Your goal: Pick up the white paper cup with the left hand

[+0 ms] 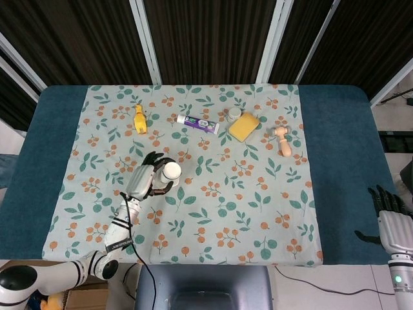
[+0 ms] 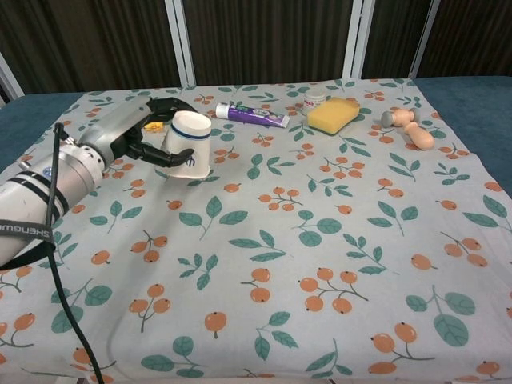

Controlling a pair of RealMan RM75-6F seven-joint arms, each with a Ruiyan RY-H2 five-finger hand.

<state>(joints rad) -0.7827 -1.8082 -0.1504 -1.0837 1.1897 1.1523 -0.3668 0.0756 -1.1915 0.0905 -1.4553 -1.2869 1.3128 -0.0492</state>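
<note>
The left hand [image 2: 140, 136] is wrapped around the white paper cup [image 2: 188, 144], fingers curling about its side wall so that the closed base faces up and the wider mouth points down and slightly away; held this way the cup appears to hang clear of the floral cloth [image 2: 320, 240], though in the chest view its lower rim is close enough to the fabric that I cannot be sure of the gap. In the head view the same cup [image 1: 171, 171] sits at the hand's [image 1: 147, 182] far end, fingers dark against the white. The grasp looks secure enough to count the pickup as nearly done. Room is generous: ahead and to the hand's right the cloth is bare for a long stretch. Beyond the fingertips lie a yellow toy [image 1: 139, 119] and a toothpaste tube [image 1: 198, 123], both well apart. The right hand [image 1: 393, 223] holds nothing, fingers spread, resting far off at the table's near right edge, beside the blue table cover [image 1: 342, 161].
</note>
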